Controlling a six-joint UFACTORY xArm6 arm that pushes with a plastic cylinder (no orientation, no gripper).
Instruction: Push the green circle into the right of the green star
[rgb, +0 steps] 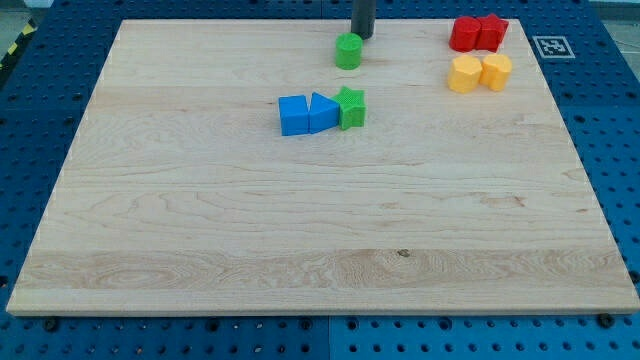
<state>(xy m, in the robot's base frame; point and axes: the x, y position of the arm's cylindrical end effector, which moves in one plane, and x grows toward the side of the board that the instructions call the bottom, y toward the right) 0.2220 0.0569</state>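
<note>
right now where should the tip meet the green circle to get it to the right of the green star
No grip here, only a push. My tip sits just above and right of the green circle, close to its far rim. Contact its top side, slightly toward the view's left, and push down the view and a little right: the round wall rolls off a skewed contact, and the green star lies almost straight below.

There is just one camera. It sits high up in front and looks down at a slant across the whole wooden surface (300, 230). The bottom edge is near it, and the top edge is farther away.
</note>
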